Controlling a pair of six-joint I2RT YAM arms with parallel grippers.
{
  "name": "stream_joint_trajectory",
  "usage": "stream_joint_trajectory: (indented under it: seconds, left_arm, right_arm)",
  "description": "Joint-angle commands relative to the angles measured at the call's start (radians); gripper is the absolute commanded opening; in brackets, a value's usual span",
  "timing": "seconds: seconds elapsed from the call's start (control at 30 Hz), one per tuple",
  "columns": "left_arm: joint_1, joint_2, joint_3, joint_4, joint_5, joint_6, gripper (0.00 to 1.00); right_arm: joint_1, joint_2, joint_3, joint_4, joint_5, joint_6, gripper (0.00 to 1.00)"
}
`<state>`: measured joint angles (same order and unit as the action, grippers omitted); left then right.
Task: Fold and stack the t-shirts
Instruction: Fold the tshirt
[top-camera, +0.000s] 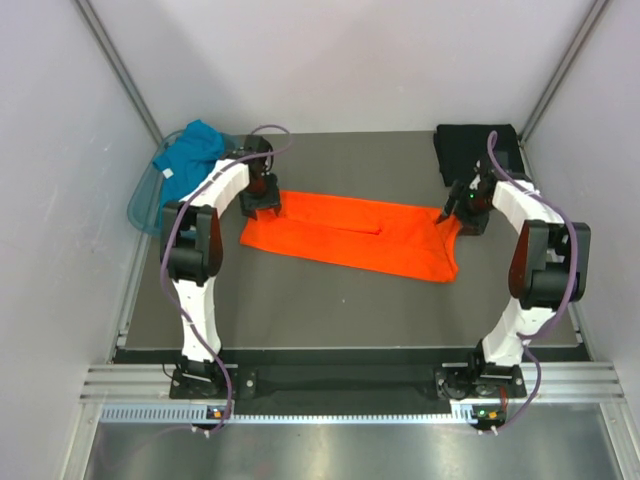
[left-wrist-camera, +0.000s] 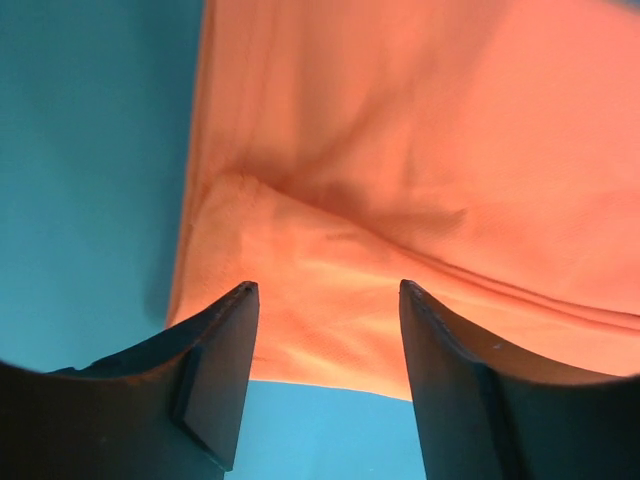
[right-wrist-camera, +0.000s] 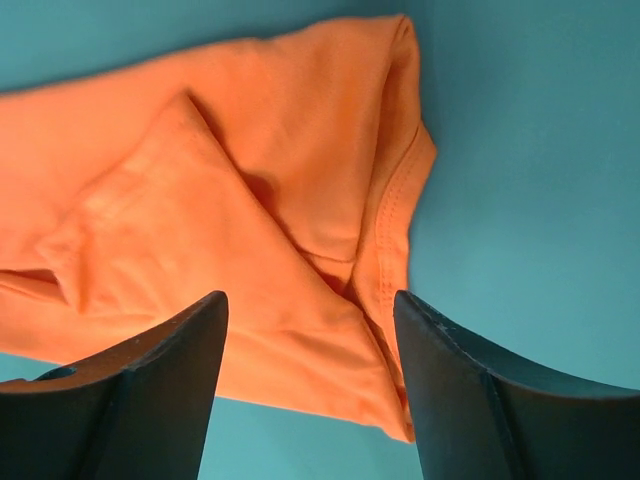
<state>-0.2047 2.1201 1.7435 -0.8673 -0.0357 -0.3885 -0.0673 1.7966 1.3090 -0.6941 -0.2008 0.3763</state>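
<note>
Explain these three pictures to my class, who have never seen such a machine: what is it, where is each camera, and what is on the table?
It is two robot arms bolted to a table, each ending in a two-finger gripper. The wide picture looks down from above; the other two come from cameras on the wrists. An orange t-shirt lies flat, its ends under the left gripper and right gripper. Both are open, holding nothing. A black t-shirt lies at the far right; a teal t-shirt sits in a plastic basket far left.
</note>
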Motion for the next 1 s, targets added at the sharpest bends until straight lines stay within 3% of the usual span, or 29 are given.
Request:
stream_joint_trajectory:
  seconds: [0.0,0.2,0.4,0.9,0.97]
  left_arm:
    - [0.002,-0.042,0.079,-0.002,-0.058,0.074,0.65]
    - [0.014,-0.026,0.120,-0.056,-0.087,0.062,0.65]
    - [0.018,-0.150,-0.096,-0.016,-0.144,0.046,0.64]
    - [0.070,-0.287,-0.168,-0.068,-0.084,0.020,0.60]
    - [0.071,-0.304,-0.183,-0.070,-0.072,0.011,0.60]
  right_arm:
    - [-0.029,0.013,0.003,0.084,-0.038,0.069,0.68]
    - [-0.068,0.073,0.025,0.128,-0.040,0.065,0.68]
    - [-0.094,0.141,0.059,0.165,-0.057,0.024,0.66]
    - [-0.115,0.291,0.199,0.211,-0.100,-0.108,0.46]
    - [-0.114,0.305,0.210,0.208,-0.117,-0.111,0.38]
